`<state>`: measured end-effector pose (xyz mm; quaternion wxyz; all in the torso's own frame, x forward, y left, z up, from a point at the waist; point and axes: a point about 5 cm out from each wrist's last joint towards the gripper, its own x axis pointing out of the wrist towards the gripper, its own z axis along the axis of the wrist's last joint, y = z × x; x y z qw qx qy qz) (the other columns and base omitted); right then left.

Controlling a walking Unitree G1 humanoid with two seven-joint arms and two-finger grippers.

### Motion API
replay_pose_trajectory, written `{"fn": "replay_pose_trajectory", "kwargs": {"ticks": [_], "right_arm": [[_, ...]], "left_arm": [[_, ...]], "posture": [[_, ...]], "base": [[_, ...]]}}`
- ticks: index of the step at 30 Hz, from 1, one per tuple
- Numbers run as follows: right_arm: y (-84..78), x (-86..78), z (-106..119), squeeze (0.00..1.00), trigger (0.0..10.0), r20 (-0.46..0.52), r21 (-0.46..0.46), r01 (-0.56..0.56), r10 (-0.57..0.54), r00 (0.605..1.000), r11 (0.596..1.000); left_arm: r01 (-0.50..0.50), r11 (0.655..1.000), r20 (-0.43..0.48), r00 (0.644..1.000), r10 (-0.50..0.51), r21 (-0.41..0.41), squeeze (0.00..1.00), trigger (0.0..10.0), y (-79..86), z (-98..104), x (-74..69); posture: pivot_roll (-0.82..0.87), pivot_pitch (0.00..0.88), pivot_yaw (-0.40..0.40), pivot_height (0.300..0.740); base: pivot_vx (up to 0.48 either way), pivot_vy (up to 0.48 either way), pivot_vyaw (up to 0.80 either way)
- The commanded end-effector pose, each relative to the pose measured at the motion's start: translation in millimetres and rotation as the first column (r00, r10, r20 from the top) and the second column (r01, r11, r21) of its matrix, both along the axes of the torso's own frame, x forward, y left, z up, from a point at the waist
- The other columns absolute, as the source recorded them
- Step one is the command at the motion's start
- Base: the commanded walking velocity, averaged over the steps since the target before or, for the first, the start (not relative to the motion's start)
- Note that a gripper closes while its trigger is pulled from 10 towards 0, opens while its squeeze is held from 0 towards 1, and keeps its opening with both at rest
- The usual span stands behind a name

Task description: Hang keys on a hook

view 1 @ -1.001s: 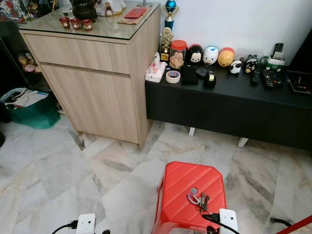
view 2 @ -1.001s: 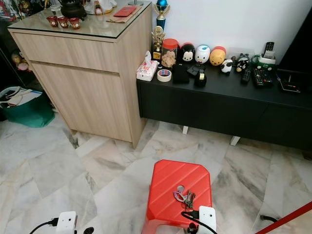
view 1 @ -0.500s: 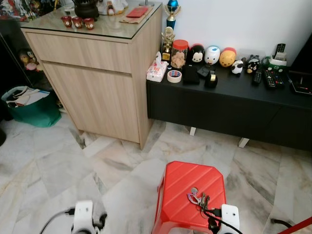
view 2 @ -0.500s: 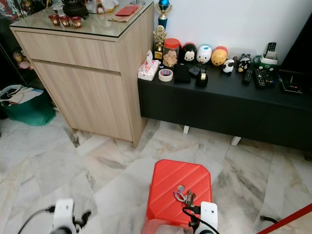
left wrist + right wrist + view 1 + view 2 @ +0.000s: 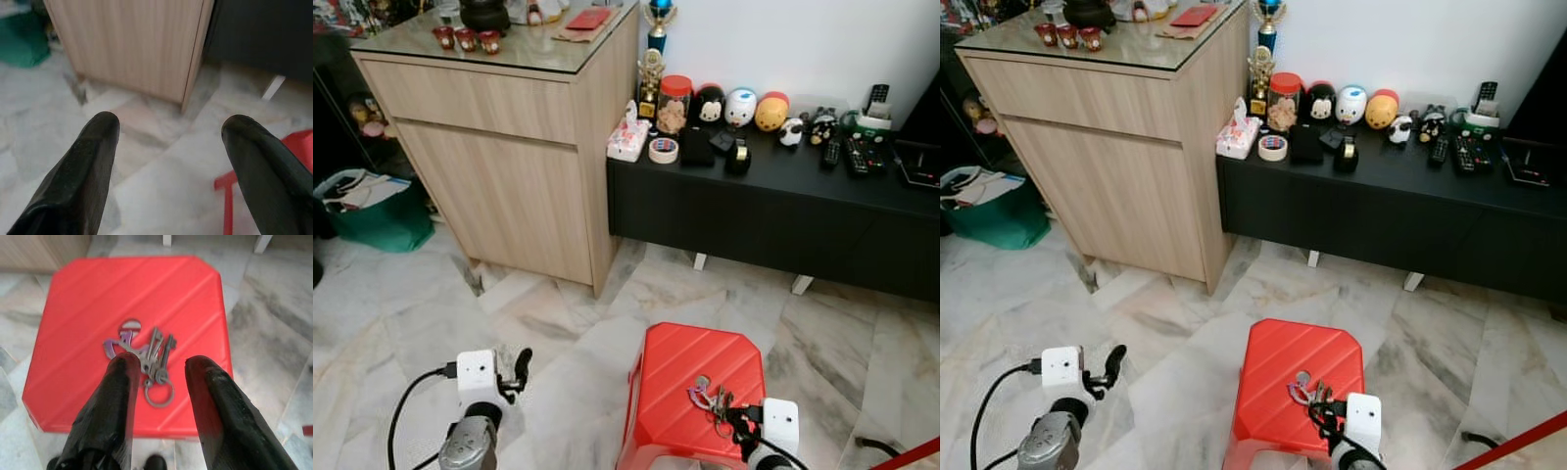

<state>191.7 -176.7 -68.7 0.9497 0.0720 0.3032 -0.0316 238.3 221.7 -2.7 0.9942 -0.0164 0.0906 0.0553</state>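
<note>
Jaws: right gripper (image 5: pixel 156 369) spread above metal keys (image 5: pixel 146 357); left gripper (image 5: pixel 168 129) spread wide.
Stool (image 5: pixel 680 367): glossy red ribbed plastic.
Change: left gripper has risen into the head views.

At lower centre we saw a bunch of metal keys (image 5: pixel 710 399) lying on a red plastic stool (image 5: pixel 677 380), our right gripper (image 5: pixel 741 428) just beside it, our left gripper (image 5: pixel 518 369) at lower left.
</note>
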Motion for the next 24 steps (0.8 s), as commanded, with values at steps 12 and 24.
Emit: {"fn": "replay_pose_trajectory", "kwargs": {"ticks": [12,24], "right_arm": [[5.2,88.3,82.3,0.00,10.0,0.456,-0.084,-0.018,0.055,0.888,0.996],[7.1,80.2,83.1,0.00,10.0,0.478,-0.054,0.016,0.012,0.878,0.998]], "left_arm": [[0.049,0.999,0.115,0.992,-0.049,-0.002,0.00,10.0,-14.4,17.7,-9.6],[0.037,0.999,0.151,0.988,-0.035,-0.012,0.00,10.0,-17.3,30.3,-11.7]], "posture": [[0.09,0.071,-0.038,0.723],[0.08,0.052,-0.036,0.723]], "base": [[0.000,0.000,0.00],[0.000,0.000,0.00]]}}
